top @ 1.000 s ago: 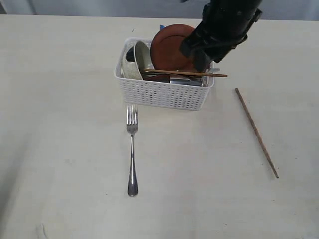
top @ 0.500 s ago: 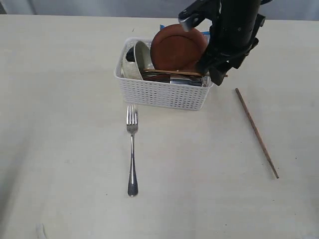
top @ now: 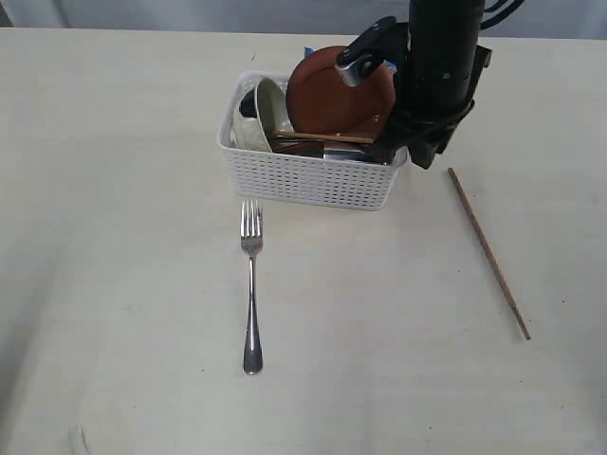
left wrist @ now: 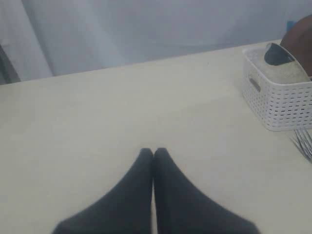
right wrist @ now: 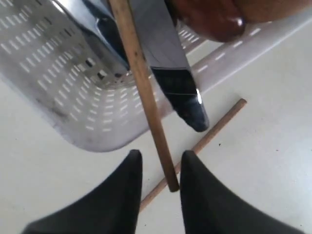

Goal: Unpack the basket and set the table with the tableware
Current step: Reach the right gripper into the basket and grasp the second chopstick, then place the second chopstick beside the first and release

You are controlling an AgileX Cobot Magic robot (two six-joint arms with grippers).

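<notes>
White basket on table, red-brown plate & cream bowl on edge inside, steel fork nr it, chopstick lying apart

Pale grey wall, perhaps a curtain, softly lit.

right arm: black, bulky, grey-capped knob | end effector fingers: matte black, tapered, pointed

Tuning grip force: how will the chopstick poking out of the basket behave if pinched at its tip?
The chopstick looks thin, straight wood: probably light and stiff. Pinched at its tip, it may pivot. Seemingly round, it could roll.
</notes>
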